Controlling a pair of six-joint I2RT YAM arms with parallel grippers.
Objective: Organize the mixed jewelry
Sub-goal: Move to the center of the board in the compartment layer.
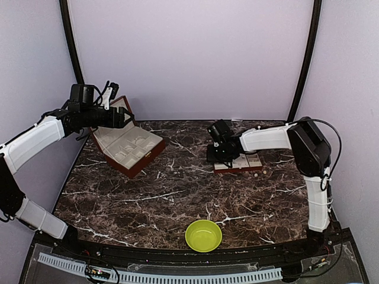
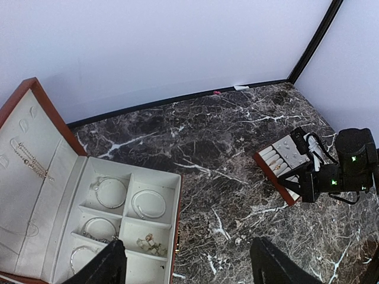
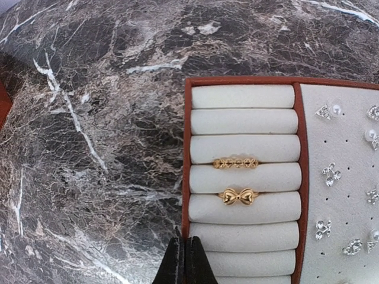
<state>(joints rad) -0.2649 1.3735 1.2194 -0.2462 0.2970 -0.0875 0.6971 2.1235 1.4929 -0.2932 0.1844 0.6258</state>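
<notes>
The mixed jewelry lies sorted in two holders. Several thin silvery hoops (image 2: 148, 203) fill compartments of the open red-brown box (image 2: 175, 195), with tiny pale pieces (image 2: 148, 242) in another cell and a chain (image 2: 29, 160) on the lid. My left gripper (image 2: 189, 272) hangs open above the box's right edge (image 1: 121, 118), nothing between its fingers (image 2: 100, 269). My right gripper (image 3: 184, 260) is shut and empty, tip over the left rim of the padded tray (image 3: 187, 148). Two gold rings (image 3: 238, 196) sit between the cream rolls, small earrings (image 3: 331, 174) on the panel beside them.
A lime-green bowl (image 1: 204, 235) stands near the front edge, its inside plain green. Two tiny pale beads (image 1: 253, 176) lie on the marble by the tray (image 1: 237, 164). Dark marble tabletop (image 1: 177, 195) stretches between box and tray; purple walls close the back and sides.
</notes>
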